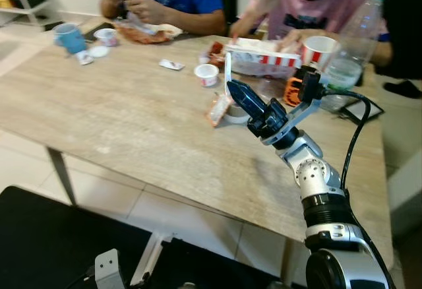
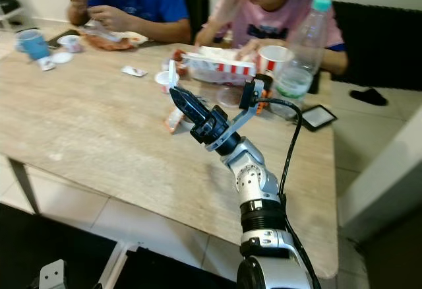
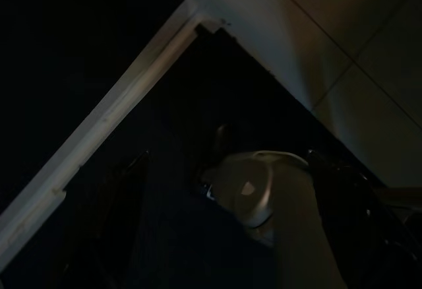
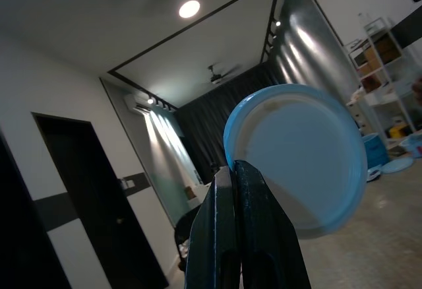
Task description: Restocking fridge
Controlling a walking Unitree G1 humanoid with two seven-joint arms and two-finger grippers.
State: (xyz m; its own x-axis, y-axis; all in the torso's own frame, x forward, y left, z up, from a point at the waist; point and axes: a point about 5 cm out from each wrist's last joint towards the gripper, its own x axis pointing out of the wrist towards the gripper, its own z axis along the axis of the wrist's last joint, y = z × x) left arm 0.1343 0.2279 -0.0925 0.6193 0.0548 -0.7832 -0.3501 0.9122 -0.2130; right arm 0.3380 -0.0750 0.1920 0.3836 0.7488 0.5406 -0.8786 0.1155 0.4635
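Our right gripper (image 1: 232,89) is raised over the right side of the table (image 1: 119,124), fingers pinched tight on the edge of a round lid (image 4: 300,160), just near of the food box (image 1: 260,58).

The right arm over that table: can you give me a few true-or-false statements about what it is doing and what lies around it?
1. The right gripper pinches a round pale blue lid by its rim. True.
2. Its jaws stand wide open. False: they are shut on the lid.
3. A clear plastic bottle stands on the table. True.
4. The blue cup lies tipped over. False: it stands upright.
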